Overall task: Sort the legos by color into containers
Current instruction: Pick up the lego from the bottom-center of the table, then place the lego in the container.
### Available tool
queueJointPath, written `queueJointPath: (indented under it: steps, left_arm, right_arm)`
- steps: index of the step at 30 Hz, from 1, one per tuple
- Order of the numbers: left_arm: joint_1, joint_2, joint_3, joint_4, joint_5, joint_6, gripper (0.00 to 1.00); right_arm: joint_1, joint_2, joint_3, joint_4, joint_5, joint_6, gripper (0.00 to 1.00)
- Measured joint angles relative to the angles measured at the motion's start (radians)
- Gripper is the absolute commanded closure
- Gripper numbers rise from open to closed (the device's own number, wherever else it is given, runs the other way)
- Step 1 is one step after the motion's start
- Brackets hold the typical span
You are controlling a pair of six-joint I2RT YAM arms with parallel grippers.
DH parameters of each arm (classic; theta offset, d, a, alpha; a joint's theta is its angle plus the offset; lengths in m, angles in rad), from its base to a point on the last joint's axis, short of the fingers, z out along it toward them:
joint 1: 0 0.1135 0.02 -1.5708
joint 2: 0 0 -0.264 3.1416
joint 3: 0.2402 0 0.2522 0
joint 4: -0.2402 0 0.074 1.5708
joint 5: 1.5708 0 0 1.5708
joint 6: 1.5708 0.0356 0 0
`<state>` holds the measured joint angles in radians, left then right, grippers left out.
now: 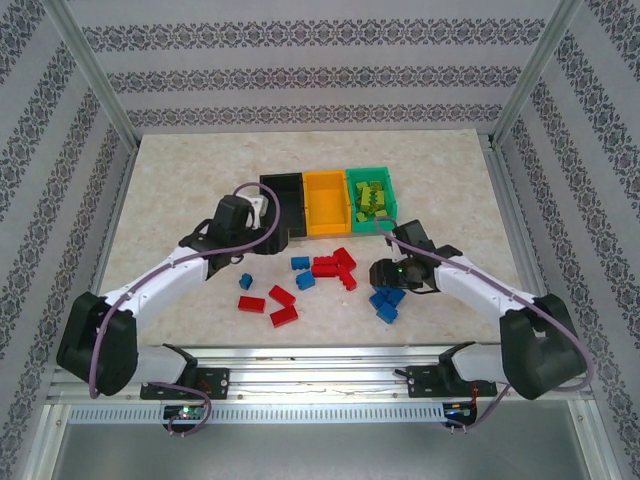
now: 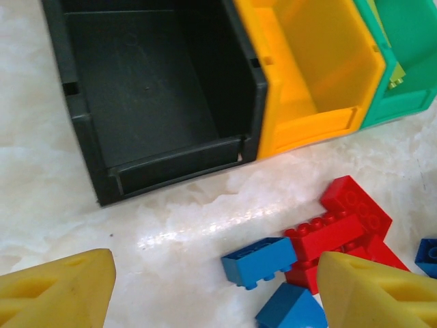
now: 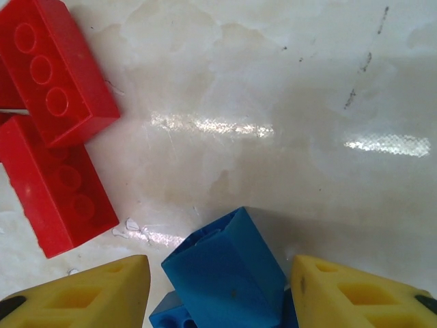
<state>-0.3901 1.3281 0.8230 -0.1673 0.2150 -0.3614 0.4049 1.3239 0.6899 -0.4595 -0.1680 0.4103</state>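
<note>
On the table [image 1: 180, 180], red bricks [image 1: 335, 265] and blue bricks [image 1: 385, 302] are scattered in front of three bins set side by side. The black bin [image 1: 283, 203] and the orange bin [image 1: 325, 203] are seen bare inside, while yellow-green bricks [image 1: 368, 198] are gathered in the green bin [image 1: 392, 195].

The left hand [image 2: 215, 290] is held wide open, with nothing between its fingers, above the table just in front of the black bin. The right hand [image 3: 220, 280] is set astride a tilted brick [image 3: 225, 273], blue, which is propped on other blue ones. It is merely straddled, not pinched.

Because that piece is tilted, it could be squeezed out sideways, or gripped by a corner and dropped short of a bin. Its neighbours could be dragged along with it. Where red and blue pieces touch below the left hand, two colours could be caught together.
</note>
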Motion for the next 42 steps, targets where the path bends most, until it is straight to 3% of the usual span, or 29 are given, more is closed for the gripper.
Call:
queueJointPath:
  steps: [10,18,25,32,42]
  left_arm:
    - [0.050,-0.034,-0.116,0.056,0.063,0.031,0.22]
    - [0.052,-0.058,-0.228,0.162,0.074,0.039,0.22]
    - [0.053,-0.063,-0.258,0.209,0.077,0.039,0.22]
    - [0.058,-0.063,-0.265,0.230,0.077,0.039,0.22]
    - [0.058,-0.063,-0.280,0.260,0.069,0.040,0.22]
  right_arm:
    - [0.084,0.130,0.069,-0.058,0.087,-0.022,0.45]
    - [0.117,0.186,0.119,-0.109,0.135,-0.019,0.66]
    - [0.128,0.187,0.224,-0.144,0.143,-0.017,0.65]
    - [0.128,0.277,0.483,-0.135,0.126,-0.021,0.64]
    - [0.123,0.678,1.012,-0.148,0.076,-0.070,0.64]
